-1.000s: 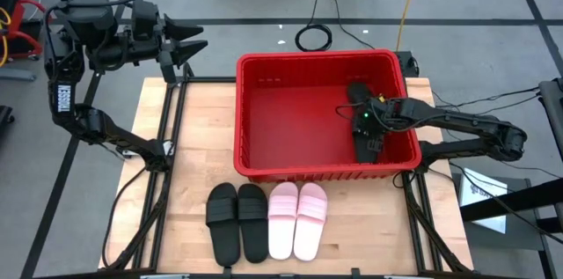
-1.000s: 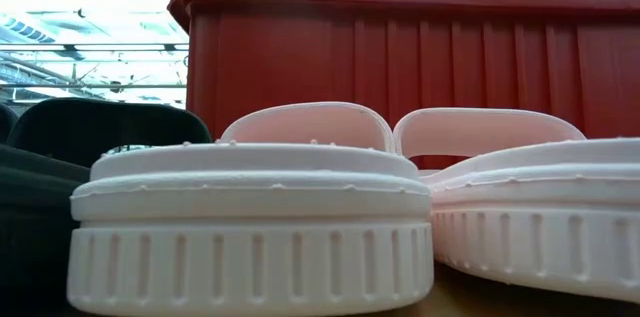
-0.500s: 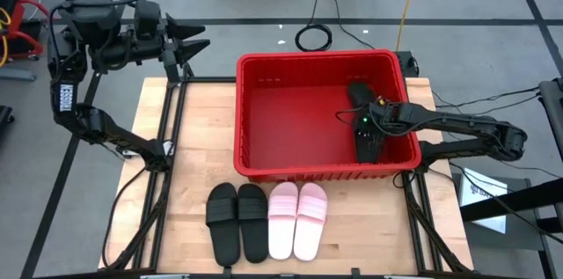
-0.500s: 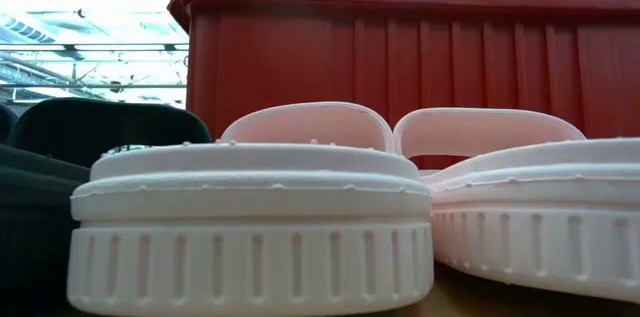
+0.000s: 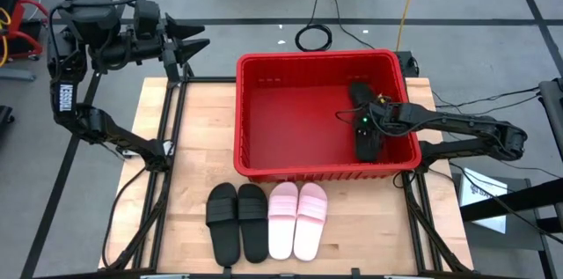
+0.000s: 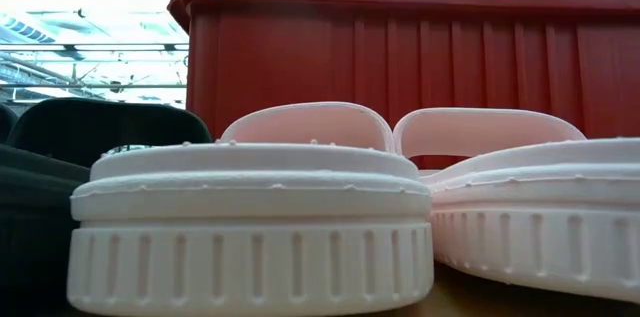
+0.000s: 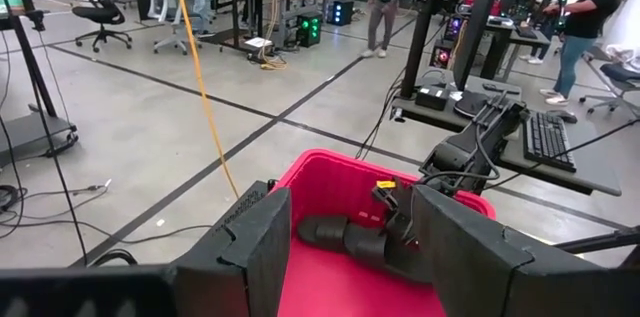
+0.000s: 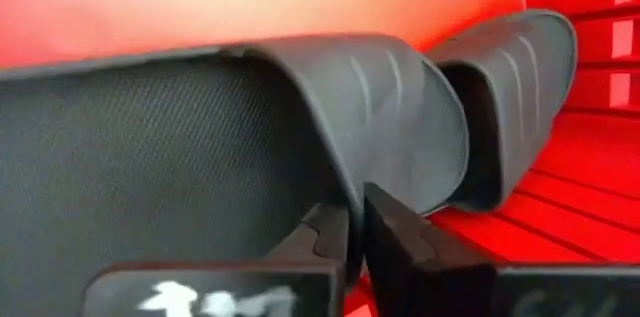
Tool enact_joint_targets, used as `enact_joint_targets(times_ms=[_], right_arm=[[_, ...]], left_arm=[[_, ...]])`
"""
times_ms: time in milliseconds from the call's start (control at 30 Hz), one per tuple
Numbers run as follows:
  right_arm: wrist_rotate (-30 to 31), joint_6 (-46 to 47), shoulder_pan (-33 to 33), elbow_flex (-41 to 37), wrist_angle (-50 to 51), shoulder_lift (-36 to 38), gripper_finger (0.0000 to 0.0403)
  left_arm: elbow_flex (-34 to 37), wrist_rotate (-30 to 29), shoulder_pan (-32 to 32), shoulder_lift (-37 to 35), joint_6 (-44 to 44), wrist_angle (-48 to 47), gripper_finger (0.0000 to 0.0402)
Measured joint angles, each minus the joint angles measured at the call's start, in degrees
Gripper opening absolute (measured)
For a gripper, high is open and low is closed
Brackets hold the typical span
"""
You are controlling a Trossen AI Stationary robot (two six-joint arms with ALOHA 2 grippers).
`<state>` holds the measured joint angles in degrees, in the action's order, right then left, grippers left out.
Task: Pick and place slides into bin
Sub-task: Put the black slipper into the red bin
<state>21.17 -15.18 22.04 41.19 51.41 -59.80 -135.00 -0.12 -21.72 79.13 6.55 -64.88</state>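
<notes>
The right gripper (image 5: 369, 135) reaches down inside the red bin (image 5: 264, 75), its jaws clamped on the strap of a black slide (image 8: 250, 127) near the bin's right wall, with another black slide (image 8: 520, 87) just beside it. Two black slides (image 5: 236, 220) and two pink slides (image 5: 297, 218) lie on the surface in front of the bin. The left gripper (image 5: 189, 39) hangs off past the far left corner, jaws apart.

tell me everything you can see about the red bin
The bin is a large rectangular red plastic crate with a thick rim and ribbed sides, open on top, standing upright at the far side of the wooden table. Two black slides lie inside by its right wall, where the right gripper reaches in, jaws closed on one slide's strap. Its near wall stands just behind the pink slides.
</notes>
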Motion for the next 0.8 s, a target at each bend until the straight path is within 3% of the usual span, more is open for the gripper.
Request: enact_joint_targets(times_ms=[433,800], right_arm=[[-0.1,-1.4,0.0,1.8,7.0,5.2,0.0003],[4.2,-0.4,2.4,2.2,8.6,6.8,0.0001]], left_arm=[[0.0,0.0,0.0,0.0,0.4,0.1,0.0205],[0.0,0.0,0.0,1.0,0.6,1.7,0.0205]])
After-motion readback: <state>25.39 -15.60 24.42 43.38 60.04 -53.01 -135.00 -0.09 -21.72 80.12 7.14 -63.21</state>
